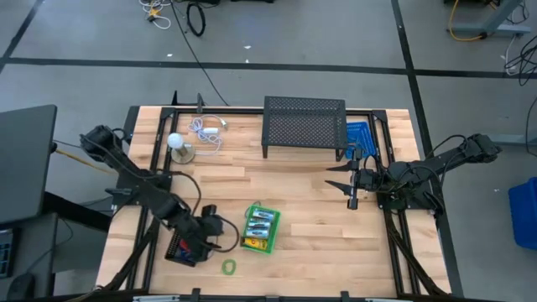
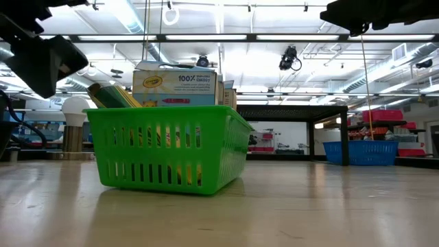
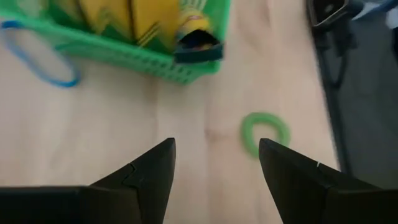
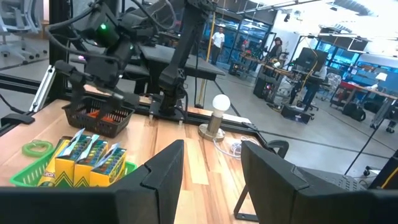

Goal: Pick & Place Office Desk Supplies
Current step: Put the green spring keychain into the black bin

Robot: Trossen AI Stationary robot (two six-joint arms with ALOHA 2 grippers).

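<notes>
Covering most of the scene, the wooden table (image 1: 294,197) carries a green basket (image 1: 259,229) near its front middle, filled with upright yellow crayon boxes (image 4: 91,163). Just left of it the left gripper (image 3: 214,180) hovers low with fingers apart, while the right gripper (image 1: 352,180) waits open at the right side. A small green loop (image 3: 265,131) lies on the wood near the basket, and a blue loop (image 3: 37,56) lies against its wall.

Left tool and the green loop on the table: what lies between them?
Only bare tabletop. The left wrist view shows the open left tool just short of the green loop.
</notes>
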